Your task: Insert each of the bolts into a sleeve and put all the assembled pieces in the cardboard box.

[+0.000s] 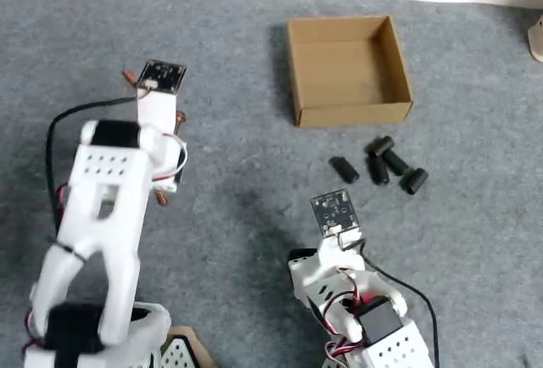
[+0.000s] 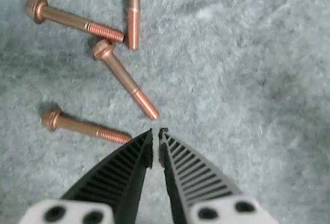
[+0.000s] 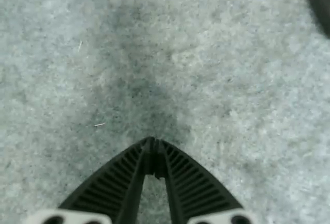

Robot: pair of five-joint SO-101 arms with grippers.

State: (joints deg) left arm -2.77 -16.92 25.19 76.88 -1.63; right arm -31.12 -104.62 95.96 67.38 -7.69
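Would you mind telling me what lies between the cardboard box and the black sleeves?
Only bare grey carpet separates the cardboard box from the sleeves, as the high view shows.

Left end effector (image 2: 156, 133) sits slightly open and right end effector (image 3: 154, 142) sits closed.

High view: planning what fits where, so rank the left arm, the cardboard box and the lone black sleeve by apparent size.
1. left arm, though it stands nearer the camera, so unsure
2. cardboard box
3. lone black sleeve, by far the smallest
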